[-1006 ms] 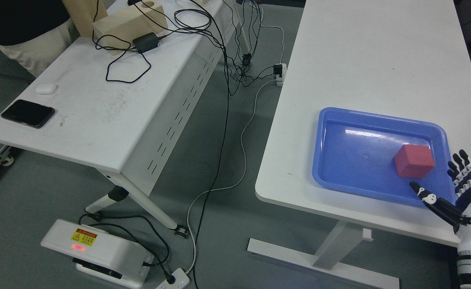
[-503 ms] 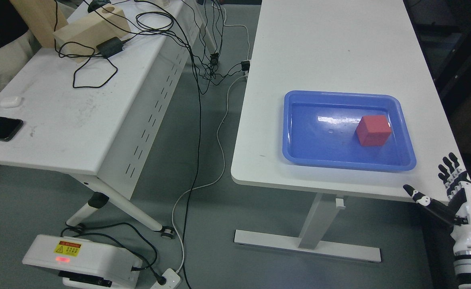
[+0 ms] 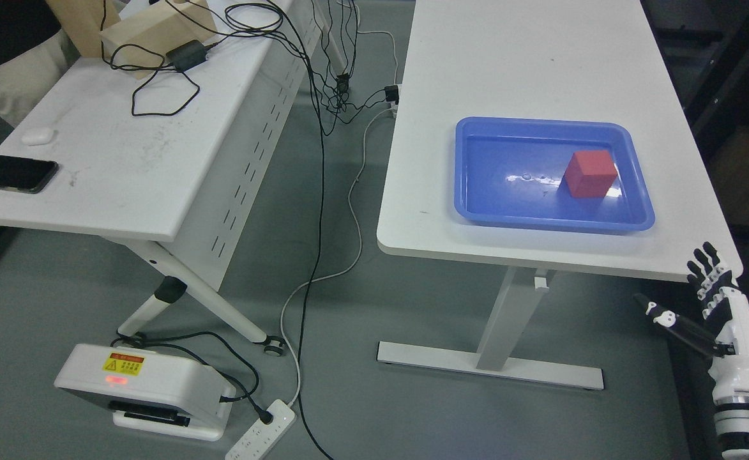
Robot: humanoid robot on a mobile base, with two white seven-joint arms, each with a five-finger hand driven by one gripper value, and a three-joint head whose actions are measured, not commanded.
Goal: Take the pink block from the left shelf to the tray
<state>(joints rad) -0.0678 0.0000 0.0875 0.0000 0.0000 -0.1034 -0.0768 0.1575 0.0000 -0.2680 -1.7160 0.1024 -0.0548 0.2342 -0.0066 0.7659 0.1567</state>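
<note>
A pinkish-red block [image 3: 589,174] lies in the right half of a blue tray [image 3: 476,211] on the white table [image 3: 521,70] at the right. My right hand [image 3: 687,294] is at the lower right, below and off the table's front right corner, fingers spread and empty. It is well clear of the tray. My left hand does not show.
A second white table [image 3: 125,172] at the left holds a black phone [image 3: 15,174], a white earbud case [image 3: 37,135], a wooden block [image 3: 157,29] and cables. Cables hang between the tables. A white box [image 3: 144,390] and a power strip [image 3: 259,437] lie on the floor.
The whole picture has shifted as the camera moved, so the table and tray sit farther from me. My right hand has barely moved.
</note>
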